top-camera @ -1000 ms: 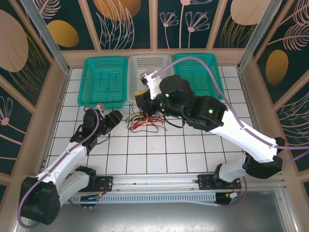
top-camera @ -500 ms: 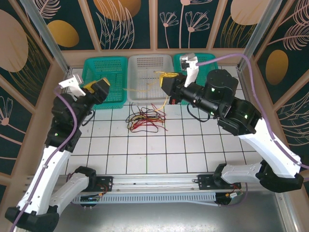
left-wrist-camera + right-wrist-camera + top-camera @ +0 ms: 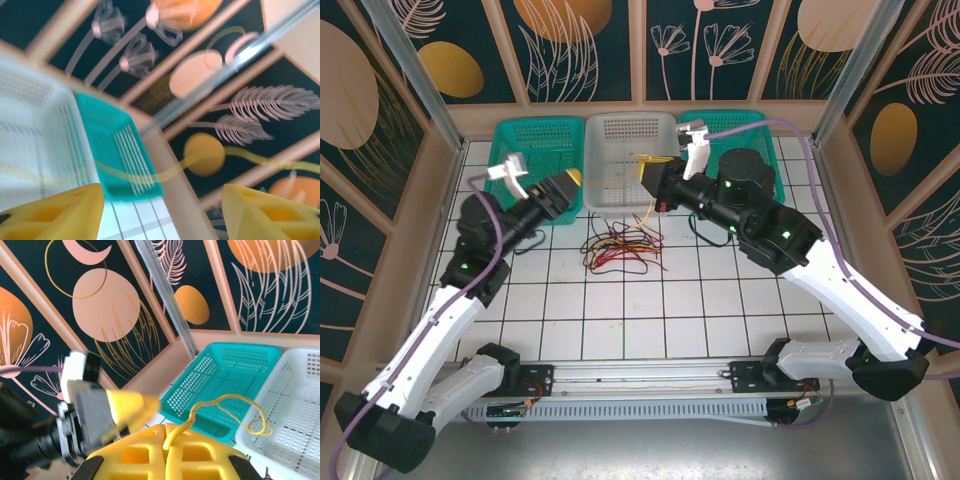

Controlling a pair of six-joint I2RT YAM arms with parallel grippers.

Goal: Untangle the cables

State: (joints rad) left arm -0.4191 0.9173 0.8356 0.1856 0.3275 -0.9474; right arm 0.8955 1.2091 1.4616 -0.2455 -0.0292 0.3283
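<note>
Left gripper [image 3: 563, 186] is hovering by the left teal basket [image 3: 525, 160], its yellow fingers [image 3: 50, 210] standing wide apart and holding nothing. Red, black and yellow cables [image 3: 623, 250] are lying bunched on the tiled table [image 3: 720, 310] before the white basket [image 3: 630, 140]. Right gripper [image 3: 648, 172] is pinching a yellow cable [image 3: 192, 416] above that basket.

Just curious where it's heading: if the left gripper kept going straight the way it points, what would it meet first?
The left gripper would probably first meet the thin yellow cable crossing its path, which the right gripper holds. Depth is blurred, so it might pass it.
</note>
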